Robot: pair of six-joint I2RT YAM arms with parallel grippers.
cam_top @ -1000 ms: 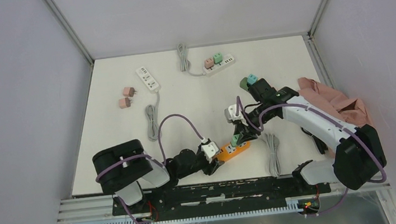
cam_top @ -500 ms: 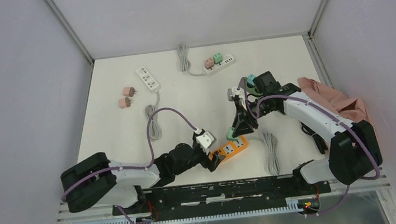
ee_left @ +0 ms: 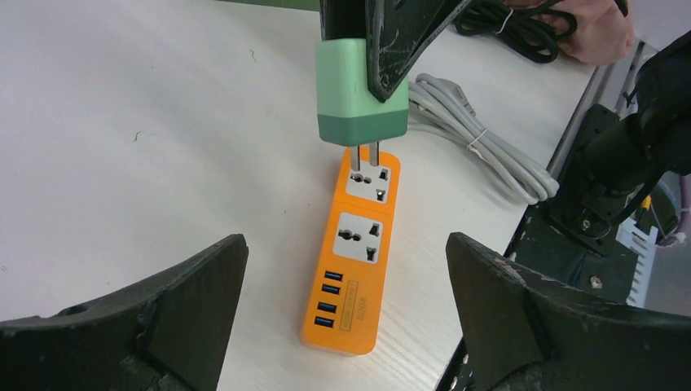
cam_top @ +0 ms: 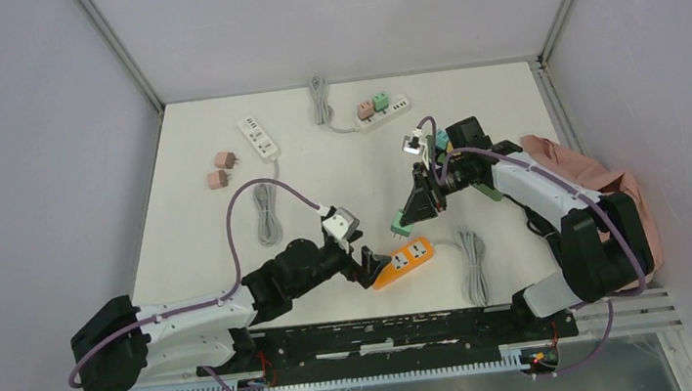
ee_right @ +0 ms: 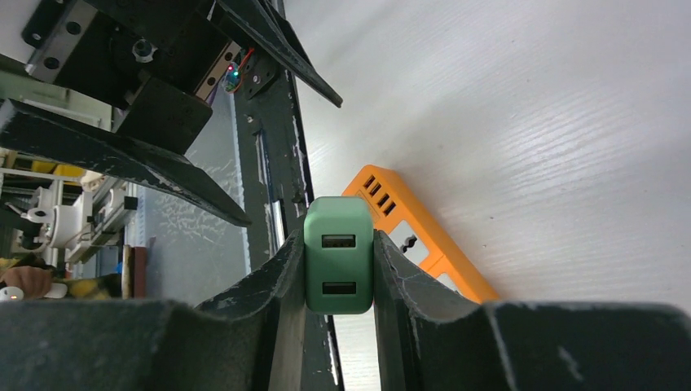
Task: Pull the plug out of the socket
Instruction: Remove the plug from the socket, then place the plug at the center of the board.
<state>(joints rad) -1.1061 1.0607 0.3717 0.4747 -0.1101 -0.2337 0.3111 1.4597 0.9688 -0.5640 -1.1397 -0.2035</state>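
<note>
The green plug [cam_top: 400, 220] hangs in the air with my right gripper [cam_top: 408, 218] shut on its sides, its two prongs bare and pointing down. It is apart from the orange socket strip [cam_top: 405, 261], which lies flat near the table's front edge. In the right wrist view the plug [ee_right: 338, 254] sits squeezed between both fingers, with the strip [ee_right: 428, 240] below it. My left gripper [cam_top: 367, 270] stands wide open at the strip's near end. In the left wrist view its fingers [ee_left: 195, 285] flank the strip [ee_left: 358, 273] without touching it, and the plug [ee_left: 361, 90] hovers over the far outlet.
A grey coiled cable [cam_top: 474, 266] lies right of the orange strip. Farther back are a white strip [cam_top: 260, 136], another white strip with plugs in it [cam_top: 382, 111], two pink plugs [cam_top: 221, 168] and a second cable coil [cam_top: 266, 211]. A pink cloth [cam_top: 588, 178] lies at the right edge.
My left gripper has opened wide and let go of the orange strip. My right gripper has lifted the green plug up and away from the strip.
</note>
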